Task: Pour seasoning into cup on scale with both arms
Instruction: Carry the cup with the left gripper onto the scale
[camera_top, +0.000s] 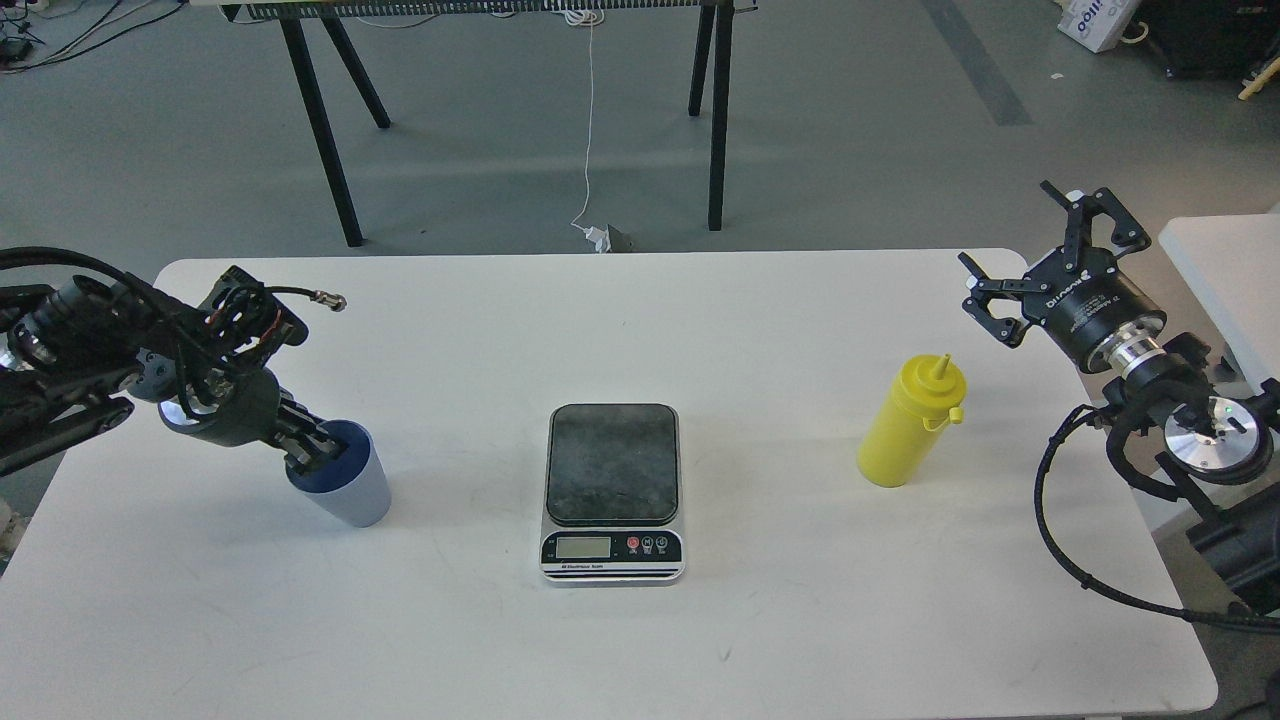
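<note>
White tabletop (700, 330): left end effector (305, 450) grips the cup (345, 490) rim; right end effector (1040, 250) gapes empty beyond the seasoning (910, 425).

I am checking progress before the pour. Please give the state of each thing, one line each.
cup: on the table, upright, left gripper at its rim
scale: platform bare
seasoning bottle: upright, untouched
right gripper: open, holding nothing
</note>
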